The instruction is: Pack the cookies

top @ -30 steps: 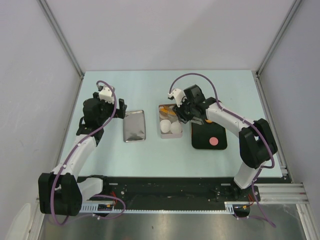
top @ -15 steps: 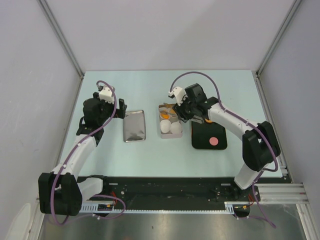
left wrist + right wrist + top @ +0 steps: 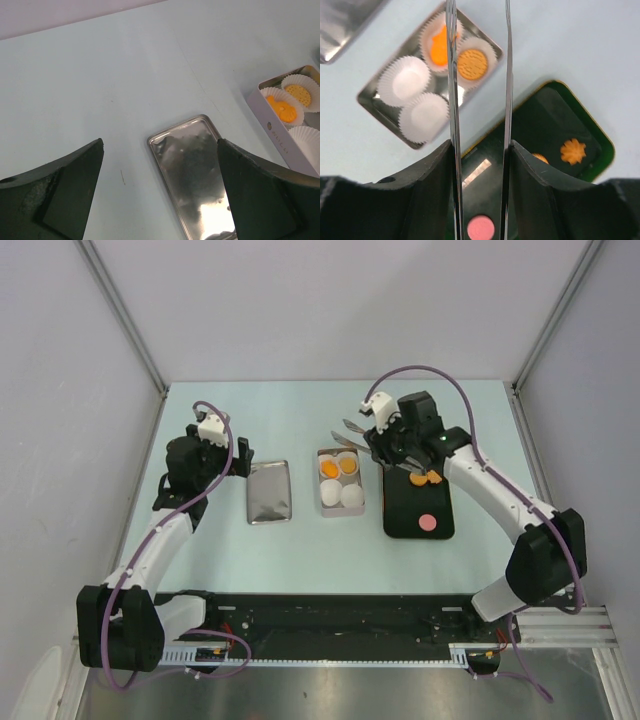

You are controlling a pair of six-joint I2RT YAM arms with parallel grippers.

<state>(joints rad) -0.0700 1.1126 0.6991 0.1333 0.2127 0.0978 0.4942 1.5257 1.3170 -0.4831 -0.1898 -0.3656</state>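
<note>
**A:** How are the surface and room arranged?

**B:** A pale green surface [image 3: 320, 410] is enclosed by grey walls [image 3: 330, 310]. A flat lid [image 3: 269, 491] is laid just left of the tin [image 3: 341, 512], and a black tray [image 3: 405, 515] just right of the tin.

**A:** And the arms?

**B:** The left claw [image 3: 160, 150] is held wide open and empty, left of the tin over the lid. The right claw [image 3: 348, 432] is held beyond the tin's far right corner, gripping metal tongs, their thin prongs [image 3: 452, 75] partly parted with nothing between them.

**A:** The cookies?

**B:** Two orange cookies [image 3: 329, 469] are seated in paper cups [image 3: 351, 495] at the tin's far end. Others, with a pink cookie [image 3: 428, 522], are left on the tray.

**A:** What has changed?

**B:** The right claw has been drawn back off the tin, and the left arm has not been moved.
</note>
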